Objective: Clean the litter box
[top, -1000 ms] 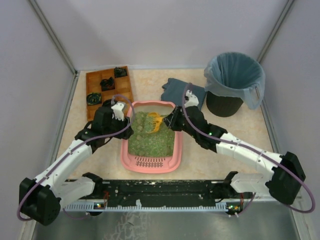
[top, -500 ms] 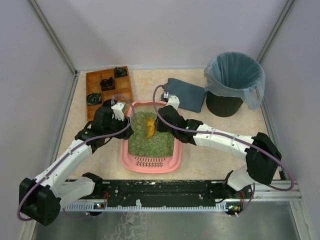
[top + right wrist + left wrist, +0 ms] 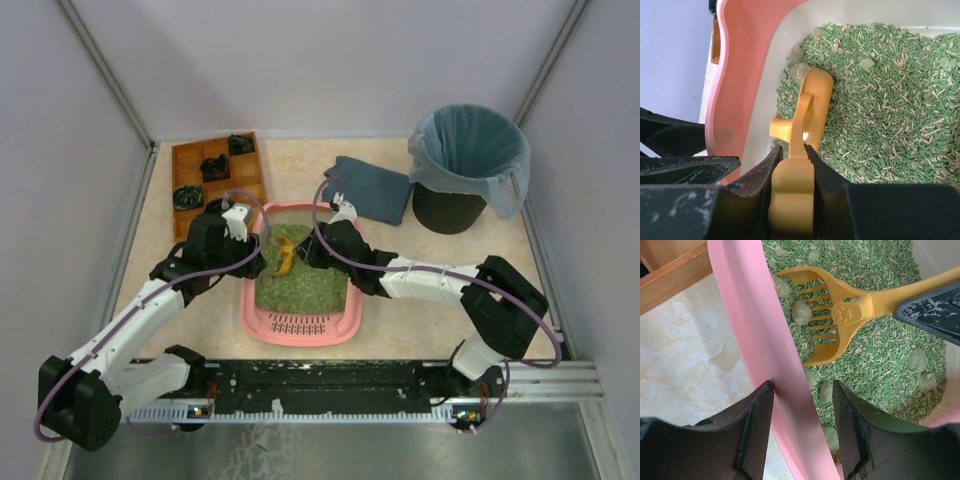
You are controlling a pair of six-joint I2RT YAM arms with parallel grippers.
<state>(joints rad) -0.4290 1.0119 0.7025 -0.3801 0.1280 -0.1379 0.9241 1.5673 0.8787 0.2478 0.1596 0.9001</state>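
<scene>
The pink litter box (image 3: 247, 310) sits mid-table, holding green litter (image 3: 305, 285). My left gripper (image 3: 256, 264) straddles its left rim (image 3: 750, 315), one finger outside and one over the litter, part open. My right gripper (image 3: 312, 254) is shut on the handle of a yellow slotted scoop (image 3: 285, 256). The scoop head (image 3: 840, 315) lies in the litter close to the left wall with a pale green clump (image 3: 801, 312) against its tines. From the right wrist, the scoop (image 3: 812, 95) points away from my right gripper (image 3: 792, 150) toward the rim (image 3: 737, 75).
A brown wooden compartment tray (image 3: 215, 175) stands at the back left. A folded blue-grey cloth (image 3: 368, 188) lies behind the box. A black bin with a blue-grey bag (image 3: 468, 165) stands at the back right. More clumps (image 3: 917, 360) lie in the litter.
My right arm has moved a little left over the box, carrying the scoop from the middle of the litter to near the left wall. The left arm has not moved.
</scene>
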